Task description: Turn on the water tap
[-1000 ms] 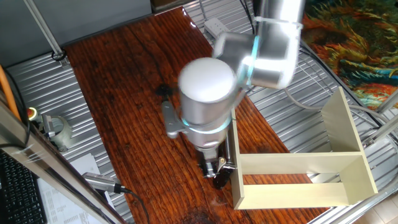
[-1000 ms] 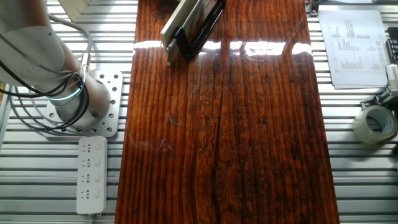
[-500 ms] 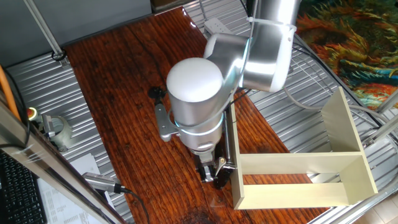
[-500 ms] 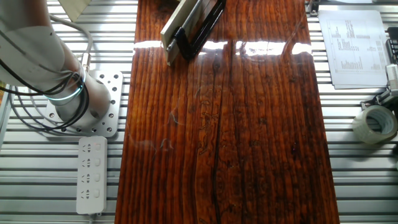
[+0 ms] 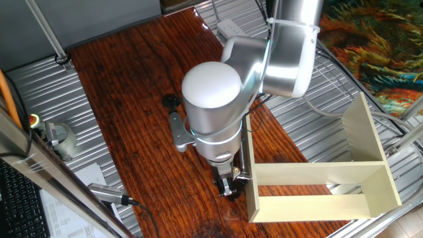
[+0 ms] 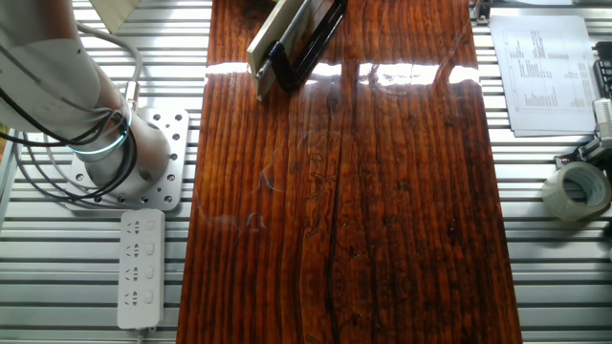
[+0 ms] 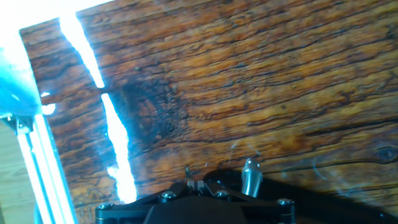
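Overhead and side views of the bench. The long slim black-and-chrome water tap lies flat on the glossy, dark-grained wooden table, touching the long side of the cream open-sided box. Its small silver wing-shaped lever handle shows in the hand view as a short bright stub standing up from the black body, close below the camera.

The silver arm's two-finger gripper hangs over that end of the tap, just beside the corner of the box. Its fingers are pressed together.

Judged by its look, the tap is rigid metal, fairly heavy for its bulk and not fragile. The chrome is likely slippery, so the lever should be taken or pushed across its flat wings, not at its tip. The tap may slide or roll on the polished wood, though the box backs it on one side.

Around the table run ribbed metal panels carrying a white power strip, a roll of tape and a printed sheet.
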`<move>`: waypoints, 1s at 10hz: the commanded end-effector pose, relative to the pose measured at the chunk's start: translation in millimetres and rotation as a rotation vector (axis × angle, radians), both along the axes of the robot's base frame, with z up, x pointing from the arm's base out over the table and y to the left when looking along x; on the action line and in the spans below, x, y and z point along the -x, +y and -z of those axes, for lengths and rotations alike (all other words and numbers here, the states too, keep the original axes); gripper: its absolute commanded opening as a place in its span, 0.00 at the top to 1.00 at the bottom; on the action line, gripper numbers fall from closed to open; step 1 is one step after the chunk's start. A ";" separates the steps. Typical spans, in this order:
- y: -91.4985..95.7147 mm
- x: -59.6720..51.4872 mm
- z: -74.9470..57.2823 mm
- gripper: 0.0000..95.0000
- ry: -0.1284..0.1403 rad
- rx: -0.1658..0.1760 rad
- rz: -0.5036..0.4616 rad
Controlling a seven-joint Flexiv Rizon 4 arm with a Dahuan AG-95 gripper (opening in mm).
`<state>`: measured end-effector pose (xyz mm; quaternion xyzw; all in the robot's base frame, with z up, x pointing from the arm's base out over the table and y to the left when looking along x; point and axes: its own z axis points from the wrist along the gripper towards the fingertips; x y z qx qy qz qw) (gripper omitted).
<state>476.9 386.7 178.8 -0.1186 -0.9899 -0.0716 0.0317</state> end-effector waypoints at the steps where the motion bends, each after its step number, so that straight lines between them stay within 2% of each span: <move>1: 2.1 6.1 -1.3 1.00 0.035 -0.015 -0.006; 3: 1.8 13.7 -3.0 1.00 0.075 -0.013 -0.005; 4: 0.8 17.8 -3.3 1.00 0.076 -0.014 -0.006; 5: -0.4 21.2 -3.2 1.00 0.080 -0.030 -0.008; 8: 1.0 24.4 -4.7 1.00 0.085 -0.041 -0.009; 9: 1.3 24.7 -4.9 1.00 0.089 -0.057 -0.013; 10: 1.2 24.8 -4.9 1.00 0.082 -0.051 -0.010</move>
